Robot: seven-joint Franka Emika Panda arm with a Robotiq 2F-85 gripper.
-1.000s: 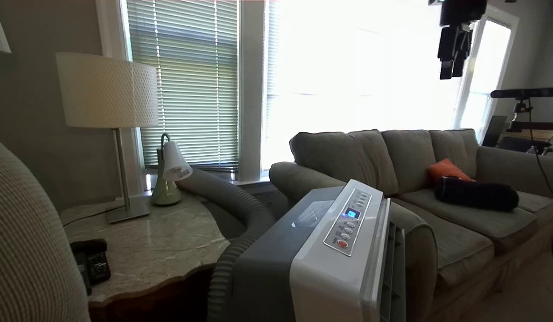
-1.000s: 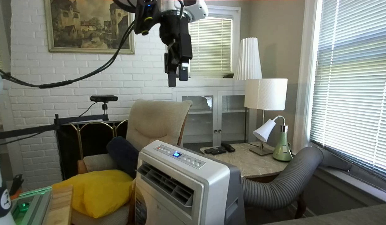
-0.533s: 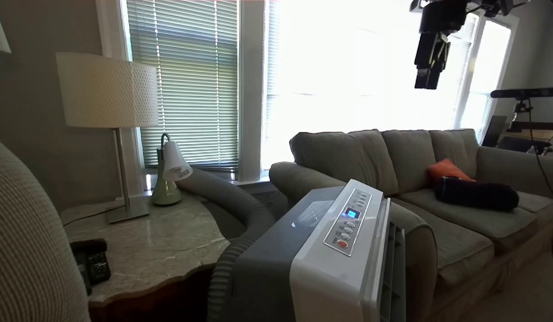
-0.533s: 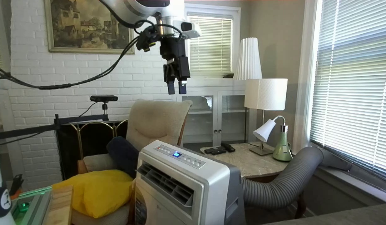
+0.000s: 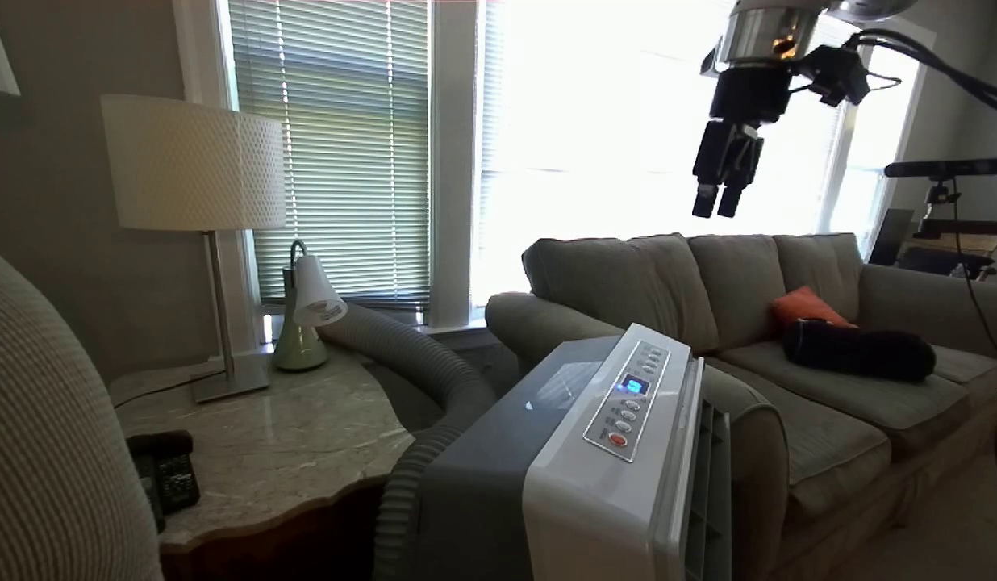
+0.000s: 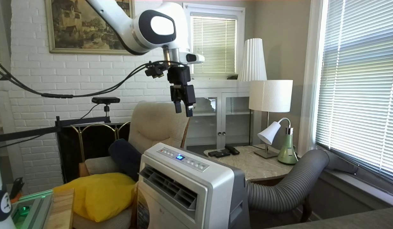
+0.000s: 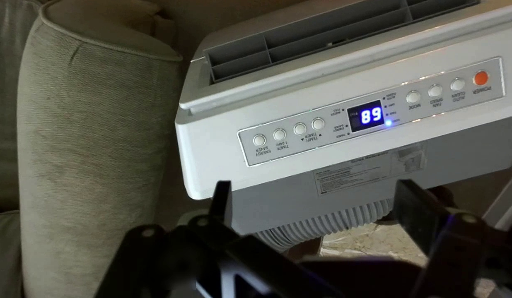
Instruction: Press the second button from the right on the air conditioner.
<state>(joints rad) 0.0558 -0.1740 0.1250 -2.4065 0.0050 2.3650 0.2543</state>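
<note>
The air conditioner [image 5: 587, 484], a grey body with a white panel, also shows in an exterior view [image 6: 217, 178] and in the wrist view [image 7: 214, 142]. Its control strip [image 7: 397, 93] has a blue-lit display [image 7: 365, 116] reading 68 and a row of buttons. The labels are upside down in the wrist view. Read upright, the orange POWER button [image 7: 481, 78] is leftmost, the ENERGY SAVER button [image 7: 259, 140] rightmost, the TIMER 1-24Hr button [image 7: 279, 134] second from right. My gripper [image 7: 312, 190] is open, empty and above the unit, apart from it, in both exterior views [image 5: 717, 203] [image 6: 183, 109].
A thick grey hose [image 6: 276, 194] runs from the unit's back to the window. A marble-topped table [image 5: 305, 436] with lamps stands behind. A grey sofa [image 5: 797, 436] is beside the unit; its arm shows in the wrist view [image 7: 94, 136]. A beige chair [image 6: 155, 127] stands near.
My gripper has come down in both exterior views, closer to the air conditioner's top. More of the arm now shows. The fingers have turned slightly. The air conditioner has not moved.
</note>
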